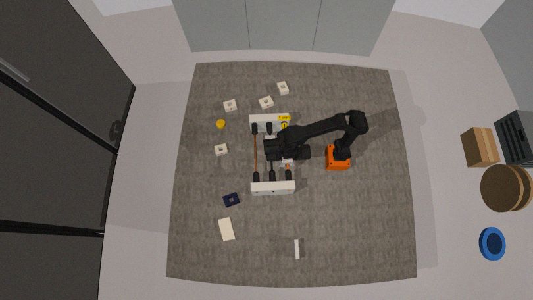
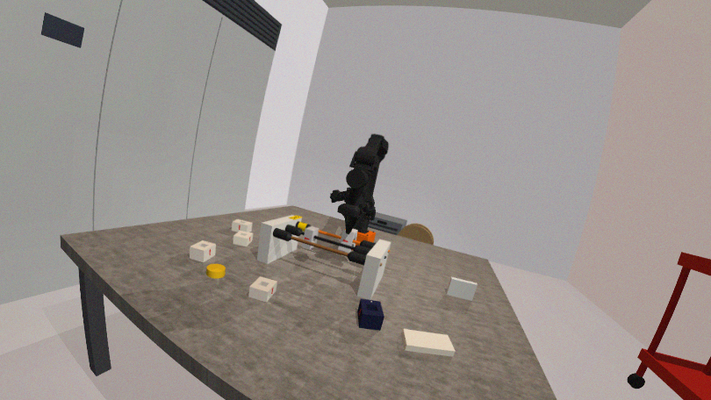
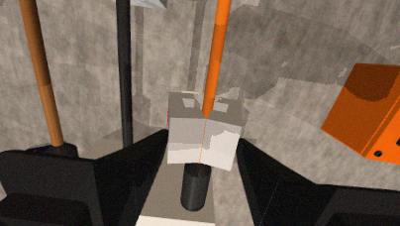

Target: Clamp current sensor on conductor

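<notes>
The white split-core sensor (image 1: pixel 287 161) (image 2: pixel 348 239) (image 3: pixel 185 140) sits around the orange conductor (image 3: pixel 218 55) (image 2: pixel 328 234). In the wrist view its two halves meet at a thin orange seam. My gripper (image 3: pixel 202 139) is shut on it, one black finger at each side; the arm hides the fingers in the top view. The yellow LOAD label (image 1: pixel 283 118) (image 2: pixel 295 217) is on the end block at the orange conductor's far end. A red mark shows on the sensor's side in the exterior view, but its direction is too small to tell.
A second pale sensor (image 1: pixel 270 137) (image 2: pixel 311 237) is on the black middle conductor (image 3: pixel 124 64), beside a copper one (image 1: pixel 254 152) (image 3: pixel 42 74). End blocks (image 1: pixel 272 187) (image 2: pixel 269 243) bound the rods. Several white blocks, a navy block (image 2: pixel 370 320) and a yellow disc (image 1: pixel 220 124) stand farther off.
</notes>
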{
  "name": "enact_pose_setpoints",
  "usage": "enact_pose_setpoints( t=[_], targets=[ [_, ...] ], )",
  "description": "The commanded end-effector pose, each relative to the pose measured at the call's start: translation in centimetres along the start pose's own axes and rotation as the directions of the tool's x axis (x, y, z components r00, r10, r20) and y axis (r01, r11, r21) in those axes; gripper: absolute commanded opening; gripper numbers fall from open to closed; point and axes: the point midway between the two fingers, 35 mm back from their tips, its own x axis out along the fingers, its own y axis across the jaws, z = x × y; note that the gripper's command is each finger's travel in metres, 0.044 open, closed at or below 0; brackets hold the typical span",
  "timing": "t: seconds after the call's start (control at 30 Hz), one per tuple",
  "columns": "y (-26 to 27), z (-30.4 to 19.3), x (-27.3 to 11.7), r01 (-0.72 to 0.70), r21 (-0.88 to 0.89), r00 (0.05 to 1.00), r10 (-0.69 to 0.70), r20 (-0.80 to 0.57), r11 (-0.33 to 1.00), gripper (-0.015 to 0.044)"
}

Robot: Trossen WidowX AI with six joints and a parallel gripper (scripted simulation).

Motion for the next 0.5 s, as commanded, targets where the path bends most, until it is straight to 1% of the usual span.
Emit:
enact_pose_setpoints(
  t=[0.0,0.3,0.47],
  targets=[
    [0.02,0.0,-0.05,-0.001,0.0,1.0,0.001,0.0,1.0,0.021],
    [0.02,0.0,-0.05,-0.001,0.0,1.0,0.001,0.0,1.0,0.044],
    [0.02,0.0,-0.05,-0.001,0.0,1.0,0.001,0.0,1.0,0.044]
  ],
)
